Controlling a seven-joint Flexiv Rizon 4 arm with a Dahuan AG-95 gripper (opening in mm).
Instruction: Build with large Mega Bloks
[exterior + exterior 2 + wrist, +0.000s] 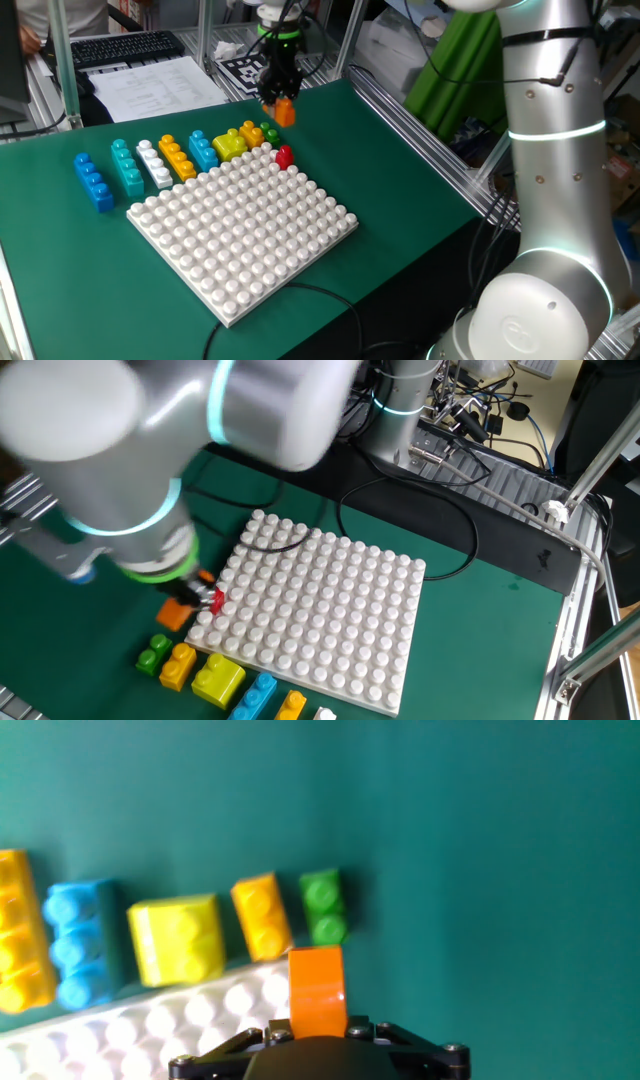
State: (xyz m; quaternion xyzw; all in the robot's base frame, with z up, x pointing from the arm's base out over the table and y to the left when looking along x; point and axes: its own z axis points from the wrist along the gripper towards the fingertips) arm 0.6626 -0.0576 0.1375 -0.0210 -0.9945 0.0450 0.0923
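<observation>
My gripper (278,88) is shut on an orange Mega Blok (285,112), held in the air above the table's far side. The hand view shows that orange blok (317,988) sticking out between the jaws, over the baseplate's edge. Along the far edge of the white studded baseplate (240,225) lies a row of bloks: blue (93,182), teal (127,167), white (155,165), orange (178,158), light blue (203,150), lime-yellow (229,146), yellow (251,135) and green (270,133). A small red blok (284,156) sits at the plate's corner.
Green cloth covers the table. A keyboard (125,46) and papers (155,85) lie beyond its far left edge, with aluminium frame posts around them. A black cable (410,510) curls past the baseplate (320,600). The arm's bulk (150,450) hides much of the other fixed view.
</observation>
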